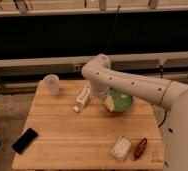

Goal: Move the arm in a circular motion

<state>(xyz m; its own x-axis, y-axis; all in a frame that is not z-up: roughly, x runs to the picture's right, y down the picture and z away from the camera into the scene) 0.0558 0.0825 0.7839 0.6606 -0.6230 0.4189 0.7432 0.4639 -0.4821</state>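
A: Arm position?

B: The arm (132, 85) reaches in from the right edge, a thick white tube with dark dots, running leftward over the far half of the wooden surface (72, 135). Its elbow joint sits high near the surface's back edge, then a segment drops toward the green bowl (121, 101).

A: Claw?

B: The claw (108, 103) hangs at the bowl's left rim. It is spread. Cannot tell whether it touches the bowl.

A: Other items logged?

B: Clear plastic cup (51, 84), upright, far left corner. White tube-like item (82, 97) lying flat between cup and bowl, just left of the arm's lower segment. Black phone (25, 140) flat at the near left edge. Small white packet (120, 148) and a dark red object (140, 148) side by side near the front right corner, well apart from the claw.
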